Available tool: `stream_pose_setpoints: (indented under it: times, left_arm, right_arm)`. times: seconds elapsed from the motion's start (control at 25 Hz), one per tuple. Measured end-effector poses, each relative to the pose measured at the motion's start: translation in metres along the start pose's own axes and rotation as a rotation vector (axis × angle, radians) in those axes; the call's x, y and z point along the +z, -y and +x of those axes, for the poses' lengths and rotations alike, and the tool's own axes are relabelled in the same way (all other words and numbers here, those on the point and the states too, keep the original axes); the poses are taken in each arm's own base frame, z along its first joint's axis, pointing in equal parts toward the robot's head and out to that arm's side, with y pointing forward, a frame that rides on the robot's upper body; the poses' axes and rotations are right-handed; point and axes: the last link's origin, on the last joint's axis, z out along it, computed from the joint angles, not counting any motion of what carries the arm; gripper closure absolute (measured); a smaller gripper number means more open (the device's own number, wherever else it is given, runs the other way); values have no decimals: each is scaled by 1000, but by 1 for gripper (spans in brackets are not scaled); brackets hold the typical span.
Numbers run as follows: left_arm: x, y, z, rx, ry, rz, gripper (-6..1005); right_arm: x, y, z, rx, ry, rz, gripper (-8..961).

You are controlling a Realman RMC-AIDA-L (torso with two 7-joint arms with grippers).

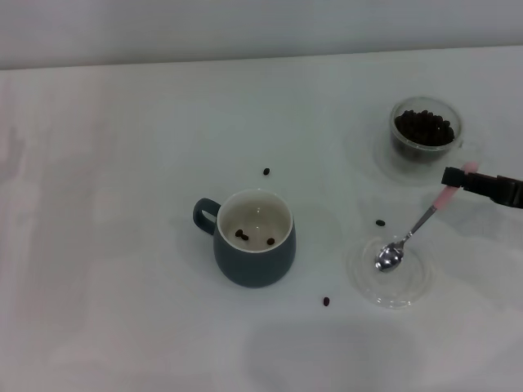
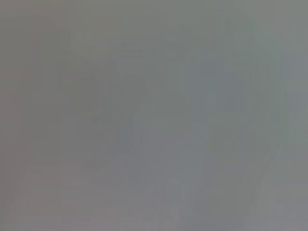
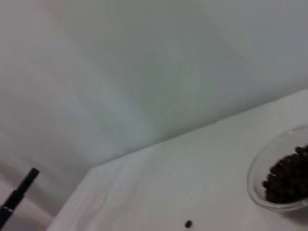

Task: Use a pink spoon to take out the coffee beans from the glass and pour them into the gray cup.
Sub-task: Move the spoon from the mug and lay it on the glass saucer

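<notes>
The gray cup (image 1: pixel 254 249) stands mid-table with its handle to the left and a few coffee beans (image 1: pixel 243 235) on its cream floor. Far right, the glass (image 1: pixel 425 131) is heaped with dark beans; the right wrist view shows it too, as the glass (image 3: pixel 280 175). My right gripper (image 1: pixel 454 178) reaches in from the right edge, shut on the pink handle of the pink spoon (image 1: pixel 411 235). The spoon slants down-left, and its metal bowl rests in a flat clear dish (image 1: pixel 391 286). No beans show in the spoon's bowl. My left gripper is out of view.
Loose beans lie on the white table: one behind the cup (image 1: pixel 266 171), one beside the spoon (image 1: pixel 380 222), one in front right of the cup (image 1: pixel 326 301). The left wrist view is a blank grey. The right wrist view has a loose bean (image 3: pixel 188 224) near the glass.
</notes>
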Motion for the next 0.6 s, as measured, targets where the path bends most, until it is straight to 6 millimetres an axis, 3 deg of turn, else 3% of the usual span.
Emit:
stream_pose_setpoints:
  times: [0.6]
  left_arm:
    - [1, 0, 1, 1, -2, -1, 195]
  right_arm:
    - [14, -2, 14, 24, -44, 1, 776]
